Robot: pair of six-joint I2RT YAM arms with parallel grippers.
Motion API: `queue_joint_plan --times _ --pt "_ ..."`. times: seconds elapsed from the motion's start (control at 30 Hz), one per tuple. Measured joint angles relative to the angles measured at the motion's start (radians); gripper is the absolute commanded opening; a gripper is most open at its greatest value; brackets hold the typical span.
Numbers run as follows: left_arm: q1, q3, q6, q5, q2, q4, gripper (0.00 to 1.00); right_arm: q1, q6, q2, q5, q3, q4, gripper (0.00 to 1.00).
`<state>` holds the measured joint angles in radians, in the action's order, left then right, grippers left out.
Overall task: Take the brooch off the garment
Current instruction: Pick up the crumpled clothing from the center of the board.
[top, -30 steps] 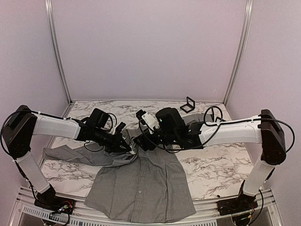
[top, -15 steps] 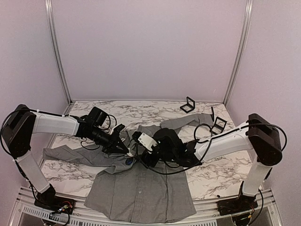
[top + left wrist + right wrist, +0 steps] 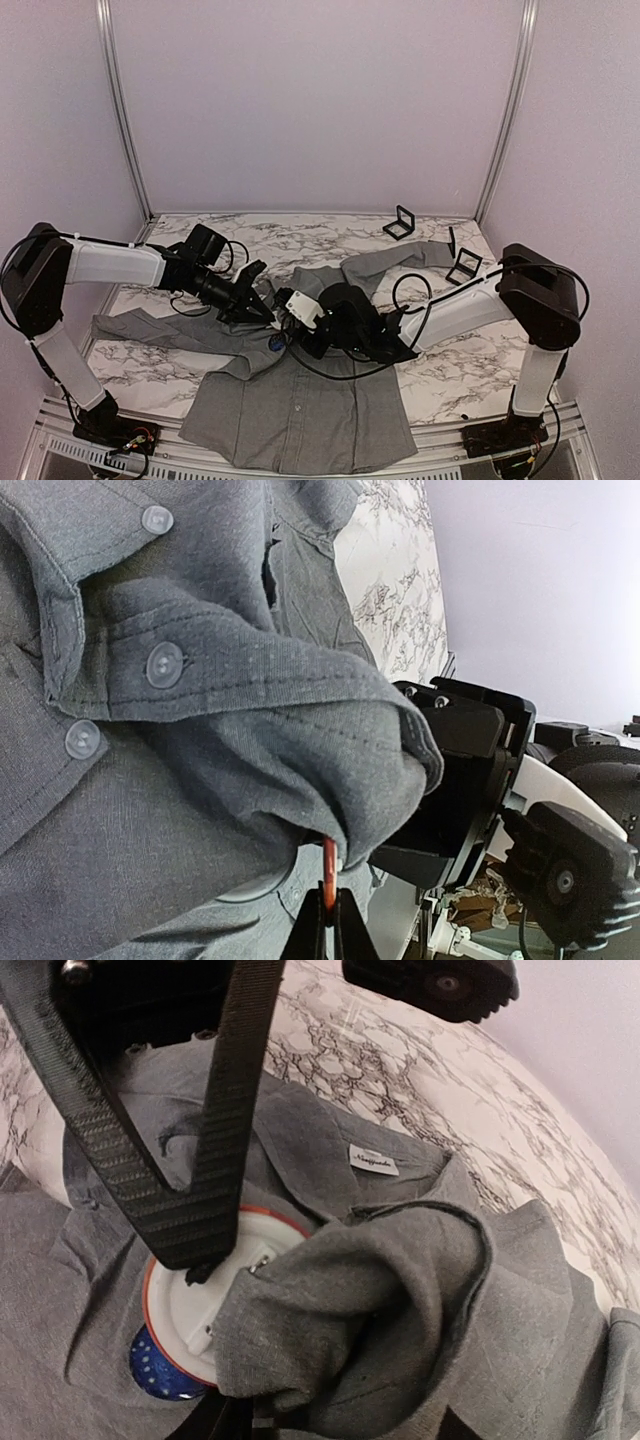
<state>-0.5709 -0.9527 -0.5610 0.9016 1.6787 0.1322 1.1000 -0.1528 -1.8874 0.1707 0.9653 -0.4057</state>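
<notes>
The grey shirt lies on the marble table, collar toward the back. The brooch is a round badge with a white back, orange rim and blue dotted front. My left gripper is shut on the brooch's orange rim, fingertips meeting at the bottom of the left wrist view. In the right wrist view its ribbed black fingers pinch the brooch by its edge. My right gripper is closing on a bunched fold of the shirt beside the brooch; its fingers are mostly hidden by cloth.
One sleeve stretches left, the other toward the back right. Two small black brackets stand at the back right. Metal frame posts rise at the back corners. Both arms meet closely over the shirt's chest.
My right arm has moved down. The blue brooch has come into view on the chest. My left gripper has shifted slightly back.
</notes>
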Motion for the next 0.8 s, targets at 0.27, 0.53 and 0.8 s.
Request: queue_joint_plan --times 0.27,0.53,0.8 --pt "0.002 0.001 -0.018 0.007 -0.006 -0.020 0.39 0.006 0.025 -0.005 -0.008 0.007 -0.014 0.00" --pt "0.000 0.055 -0.118 -0.064 -0.076 -0.121 0.53 0.006 0.101 -0.024 -0.015 0.088 0.030 0.00" --pt "0.000 0.156 -0.257 -0.202 -0.232 -0.236 0.57 0.006 0.206 -0.047 0.000 0.183 0.116 0.00"
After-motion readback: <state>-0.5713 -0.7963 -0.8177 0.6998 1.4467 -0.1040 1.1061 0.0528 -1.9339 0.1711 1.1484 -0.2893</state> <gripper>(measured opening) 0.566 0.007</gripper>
